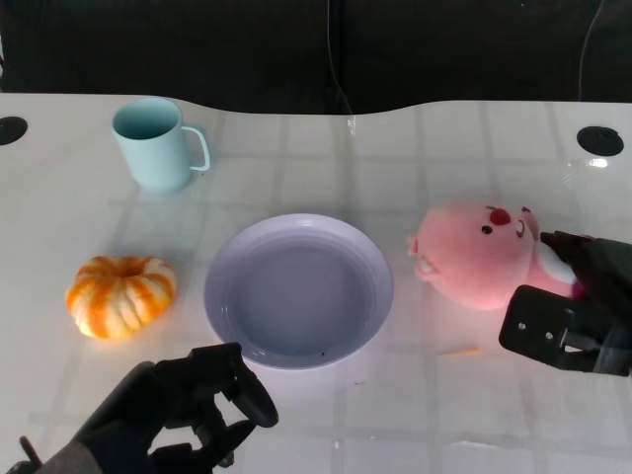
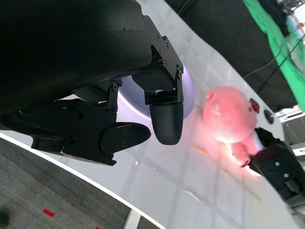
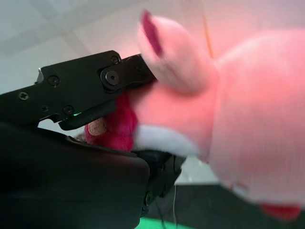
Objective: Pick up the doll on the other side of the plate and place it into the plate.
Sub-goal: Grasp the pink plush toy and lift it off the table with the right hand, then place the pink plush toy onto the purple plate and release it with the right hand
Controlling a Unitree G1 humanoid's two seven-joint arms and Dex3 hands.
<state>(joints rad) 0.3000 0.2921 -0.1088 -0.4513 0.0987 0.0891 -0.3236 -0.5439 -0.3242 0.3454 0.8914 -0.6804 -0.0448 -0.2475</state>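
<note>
The pink plush doll [image 1: 474, 257] lies on the table just right of the lilac plate [image 1: 222, 296], face up. My right hand [image 1: 573, 316] is closing around its body from the right side, fingers above and thumb below it. In the right wrist view the doll [image 3: 248, 119] fills the frame, between black fingers [image 3: 76, 90] that are still closing. My left hand [image 1: 188, 410] hovers near the table's front edge below the plate, fingers loosely bent and holding nothing. The left wrist view shows the doll [image 2: 228, 119] beyond the plate [image 2: 189, 95], with my right hand [image 2: 276, 164] at it.
A teal mug [image 1: 153, 143] stands at the back left. An orange-and-white pumpkin [image 1: 120, 294] sits left of the plate. A small yellowish scrap [image 1: 459, 351] lies in front of the doll. Black round grommets [image 1: 599, 140] mark the table's far corners.
</note>
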